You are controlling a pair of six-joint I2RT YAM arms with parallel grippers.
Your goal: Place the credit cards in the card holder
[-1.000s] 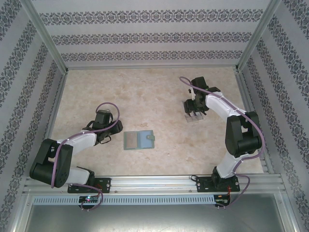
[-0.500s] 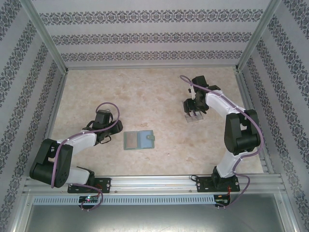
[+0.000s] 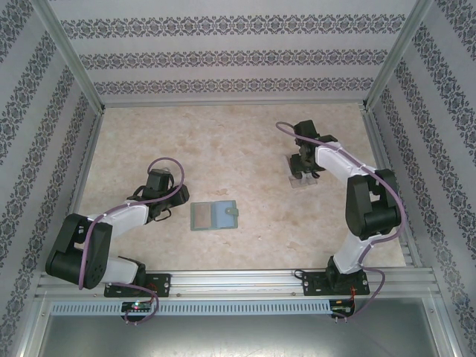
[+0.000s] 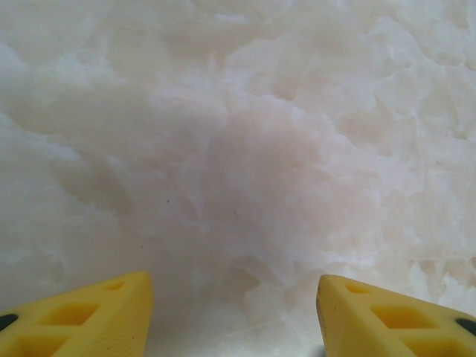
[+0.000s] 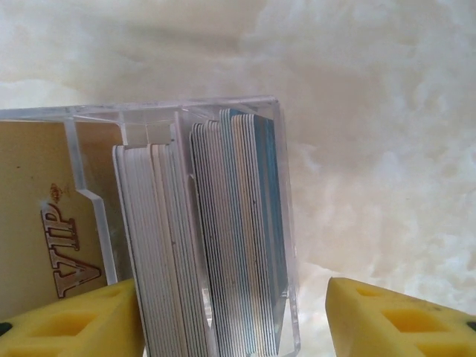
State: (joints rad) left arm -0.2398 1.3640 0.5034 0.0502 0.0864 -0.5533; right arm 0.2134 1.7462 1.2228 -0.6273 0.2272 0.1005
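The card holder (image 3: 214, 216), a sage-green wallet, lies open and flat at the table's near middle, its tab to the right. The credit cards (image 5: 238, 238) stand on edge in whitish and blue stacks inside a clear plastic rack (image 5: 286, 223). A tan card marked VIP (image 5: 44, 238) lies at the rack's left. My right gripper (image 5: 234, 320) is open and straddles the stacks; its right finger stands clear of the rack wall. From above, the right gripper (image 3: 301, 169) hangs over the rack (image 3: 301, 181). My left gripper (image 4: 234, 320) is open over bare marble, with the left gripper (image 3: 158, 216) just left of the wallet.
The marble-patterned table (image 3: 223, 149) is fenced by patterned walls on three sides and a metal rail (image 3: 238, 281) at the near edge. Open room lies between the wallet and the rack.
My right gripper has shifted a little to the right over the rack, and its jaws have narrowed slightly. The left arm and the wallet have not moved.
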